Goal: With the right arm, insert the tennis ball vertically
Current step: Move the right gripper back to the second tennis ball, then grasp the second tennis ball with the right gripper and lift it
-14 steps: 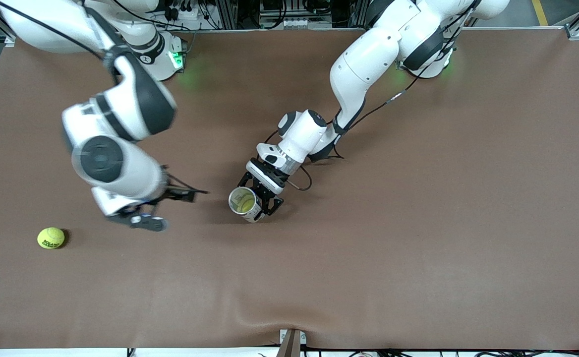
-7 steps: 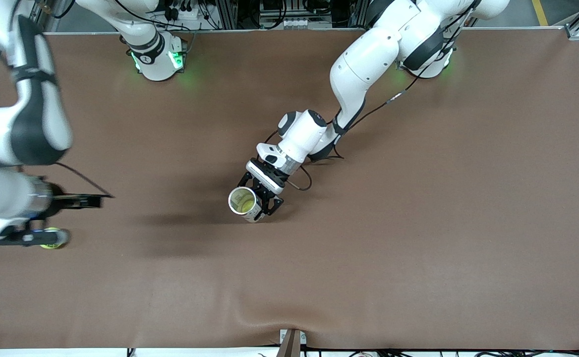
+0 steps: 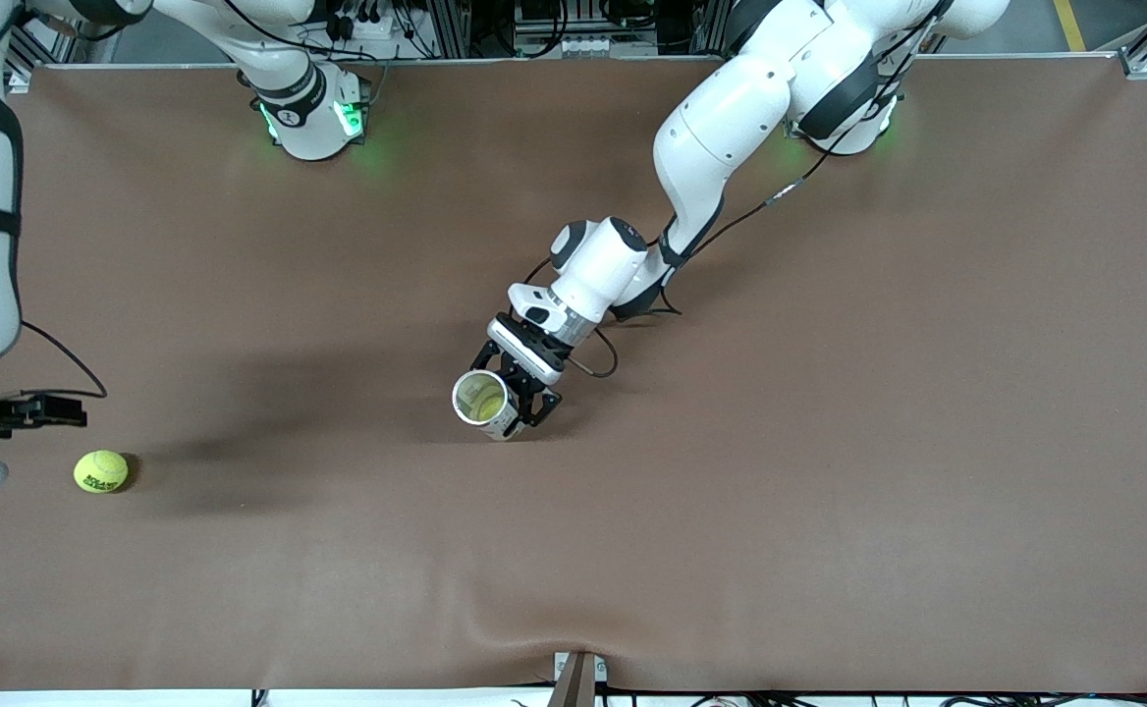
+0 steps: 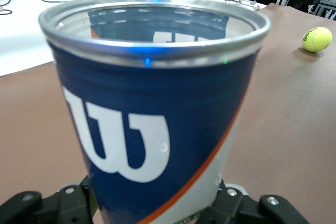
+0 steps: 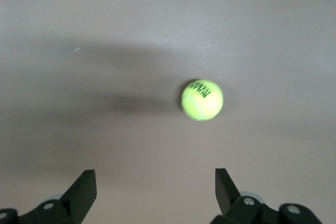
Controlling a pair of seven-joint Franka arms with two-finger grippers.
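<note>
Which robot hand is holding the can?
The left gripper, mid-table, is clamped on the blue can. The right gripper is open and empty above the tennis ball.

High front view, two wrist close-ups

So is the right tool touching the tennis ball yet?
Apart. The right wrist view shows the right tool open, with bare table between its fingers and the tennis ball.

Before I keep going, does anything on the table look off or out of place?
Nothing stands out. The left gripper holds the can upright mid-table, mouth open. The tennis ball lies alone near the right arm's end, with the open right gripper above the table close to it.
</note>
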